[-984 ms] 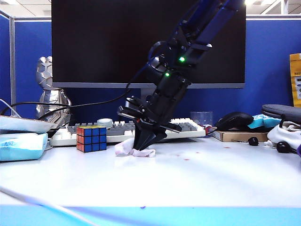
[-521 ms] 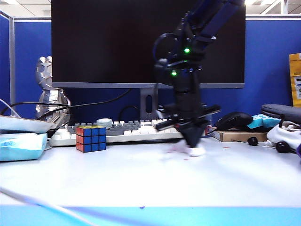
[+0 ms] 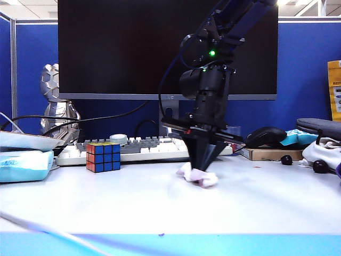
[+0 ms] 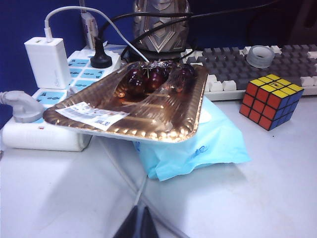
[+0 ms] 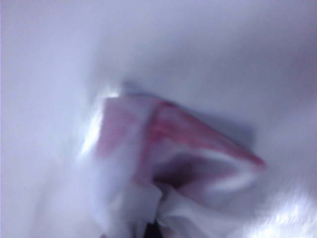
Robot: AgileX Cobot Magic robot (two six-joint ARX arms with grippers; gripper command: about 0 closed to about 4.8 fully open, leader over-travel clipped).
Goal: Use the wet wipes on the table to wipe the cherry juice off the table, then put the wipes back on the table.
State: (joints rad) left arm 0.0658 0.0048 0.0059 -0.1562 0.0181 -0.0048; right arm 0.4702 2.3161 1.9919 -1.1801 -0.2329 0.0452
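The wet wipes (image 3: 202, 177), a crumpled white wad tinged pink, lie on the white table (image 3: 106, 202) in front of the keyboard. My right gripper (image 3: 202, 166) points straight down onto them and is shut on their top. In the right wrist view the wipes (image 5: 168, 163) take up the lower middle, blurred, with pink stains, and they cover the fingertips. A tiny speck of cherry juice (image 3: 161, 234) shows near the blue front edge, another (image 3: 257, 167) at the right. My left gripper (image 4: 140, 220) hangs shut over a white cable, far from the wipes.
A Rubik's cube (image 3: 103, 156) and a keyboard (image 3: 133, 146) stand behind the wipes. A foil tray with cherries (image 4: 148, 99) rests on a pale blue packet (image 4: 203, 148) at the left. A mouse (image 3: 265, 136), a box and two loose dark cherries (image 3: 321, 166) are at the right.
The right gripper dragged the wipes from beside the cube rightward across the table, then back a little toward the middle. Its wrist swung from tilted to upright. The left arm kept still.
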